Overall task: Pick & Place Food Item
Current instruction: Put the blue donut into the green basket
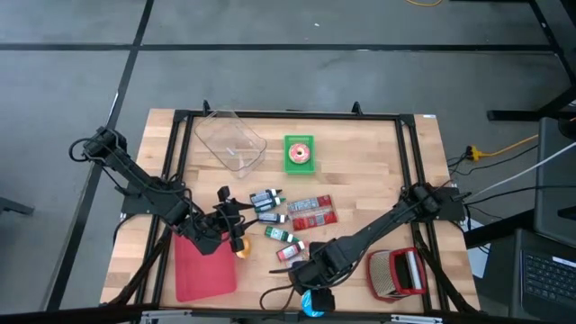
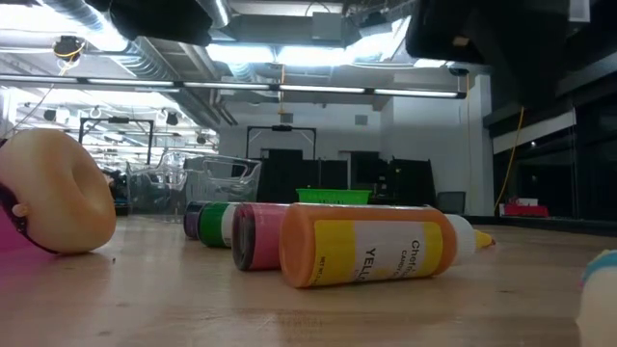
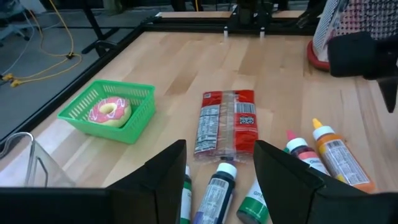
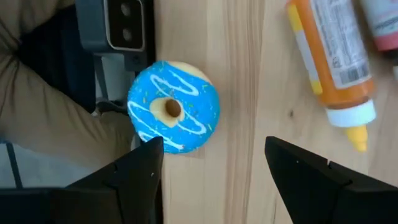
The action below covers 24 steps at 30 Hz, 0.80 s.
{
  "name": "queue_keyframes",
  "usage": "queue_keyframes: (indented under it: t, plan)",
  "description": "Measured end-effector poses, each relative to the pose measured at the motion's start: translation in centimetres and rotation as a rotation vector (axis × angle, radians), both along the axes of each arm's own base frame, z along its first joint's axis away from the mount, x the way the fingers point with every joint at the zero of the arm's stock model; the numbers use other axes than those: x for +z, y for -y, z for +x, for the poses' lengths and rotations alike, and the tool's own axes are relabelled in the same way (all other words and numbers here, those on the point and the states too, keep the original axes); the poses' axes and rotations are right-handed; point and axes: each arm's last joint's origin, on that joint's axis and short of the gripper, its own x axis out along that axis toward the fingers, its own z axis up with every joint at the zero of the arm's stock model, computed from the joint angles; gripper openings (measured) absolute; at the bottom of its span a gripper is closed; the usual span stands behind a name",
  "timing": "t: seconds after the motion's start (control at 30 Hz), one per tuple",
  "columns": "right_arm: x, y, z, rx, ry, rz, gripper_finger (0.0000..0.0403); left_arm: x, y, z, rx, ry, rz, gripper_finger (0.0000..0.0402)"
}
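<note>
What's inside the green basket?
A doughnut with pink icing sits inside the green basket. It also shows from above in the high view. The doughnut covers the basket's floor beneath it, so anything lying under it cannot be seen.

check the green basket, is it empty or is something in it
Not empty: the green basket holds a pink-frosted donut, lying flat inside it.

Overhead looks down; low looks level; wrists close above table [image 1: 378,162].
</note>
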Motion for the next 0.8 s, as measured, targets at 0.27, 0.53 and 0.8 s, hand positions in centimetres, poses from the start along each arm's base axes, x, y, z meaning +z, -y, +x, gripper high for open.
queue_keyframes:
  t: [0.27,0.53,0.8]
  plan:
    - [-0.1,-0.3,0.5,-0.006,0.04,0.033,0.0283,0.0,0.0,0.0,-0.008,-0.002,-0.007,0.0182]
    - [-2.2,-0.8,0.9,-0.007,-0.005,0.027,0.0283,0.0,0.1,0.0,-0.01,-0.002,-0.015,0.0182]
    - [-5.0,-1.7,1.8,0.032,-0.04,0.1,0.0283,0.0,0.2,-0.1,-0.021,-0.005,-0.021,0.0182]
